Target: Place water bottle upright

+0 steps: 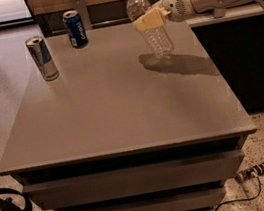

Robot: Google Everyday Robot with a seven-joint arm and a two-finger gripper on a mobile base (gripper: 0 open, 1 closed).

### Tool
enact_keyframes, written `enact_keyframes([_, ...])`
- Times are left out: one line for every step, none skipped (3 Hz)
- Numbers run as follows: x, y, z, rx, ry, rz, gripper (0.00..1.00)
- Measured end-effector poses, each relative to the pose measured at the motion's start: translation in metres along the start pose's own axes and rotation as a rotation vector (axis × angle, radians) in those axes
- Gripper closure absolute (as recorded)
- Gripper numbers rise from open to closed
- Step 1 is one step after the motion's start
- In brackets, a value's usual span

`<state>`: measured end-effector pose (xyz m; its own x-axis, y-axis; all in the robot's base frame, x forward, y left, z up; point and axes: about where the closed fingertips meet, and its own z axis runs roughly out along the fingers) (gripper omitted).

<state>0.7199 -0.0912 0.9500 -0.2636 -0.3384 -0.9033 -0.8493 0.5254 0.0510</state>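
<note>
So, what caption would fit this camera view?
Robot's gripper holds a small clear ribbed plastic water bottle tilted over the grey table.

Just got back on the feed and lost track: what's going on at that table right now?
The robot's arm reaches in from the right, with the gripper shut on the water bottle over the far right part of the table. The bottle is cap-up but tilted, with its top leaning left. Its base is at or just above the tabletop, and I cannot tell whether it touches. The blue can and the slim silver can stand upright at the far left.
</note>
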Motion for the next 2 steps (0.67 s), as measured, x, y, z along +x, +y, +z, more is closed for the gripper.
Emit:
enact_keyframes([0.0015,0.0031,-0.0022,0.003,-0.083,-0.087,1.00])
enact_keyframes([0.0035,0.0069,0.0012,0.009,-0.126,-0.141,1.00])
